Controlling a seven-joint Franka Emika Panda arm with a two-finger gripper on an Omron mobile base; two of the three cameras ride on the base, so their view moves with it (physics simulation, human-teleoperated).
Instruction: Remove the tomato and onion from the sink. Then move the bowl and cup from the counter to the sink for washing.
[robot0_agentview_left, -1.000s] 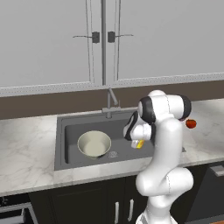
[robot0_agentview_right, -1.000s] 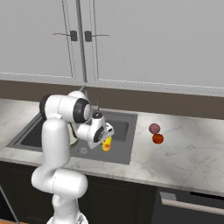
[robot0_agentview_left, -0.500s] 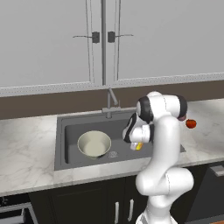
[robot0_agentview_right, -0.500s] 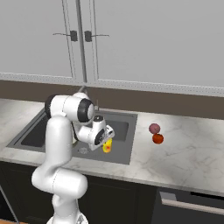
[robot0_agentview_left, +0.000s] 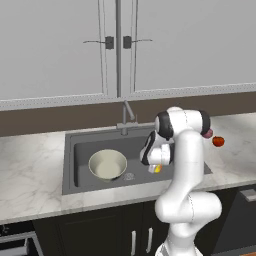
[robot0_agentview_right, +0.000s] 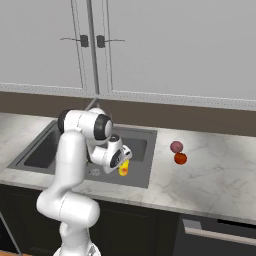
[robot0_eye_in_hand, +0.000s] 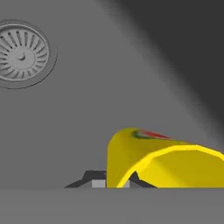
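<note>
Yellow cup (robot0_eye_in_hand: 162, 159), with a red and green mark on its side, hangs clamped by its rim in the end effector (robot0_eye_in_hand: 114, 183), whose jaws are pinched nearly together on the wall of it. In the base views the cup (robot0_agentview_left: 156, 169) sits at the tip of the white arm, low over the right part of the dark grey sink (robot0_agentview_left: 85, 150), near its front edge. Beneath it the sink floor is bare, with the round metal drain (robot0_eye_in_hand: 22, 54) off to one side. Left of the drain, the wide cream bowl (robot0_agentview_left: 107, 164) rests in the basin, and the grey faucet (robot0_agentview_left: 127, 116) stands at the back rim. Out on the white marble counter (robot0_agentview_right: 215, 175), right of the sink, the pinkish onion (robot0_agentview_right: 176, 146) and the orange-red tomato (robot0_agentview_right: 180, 158) lie touching or nearly so.
</note>
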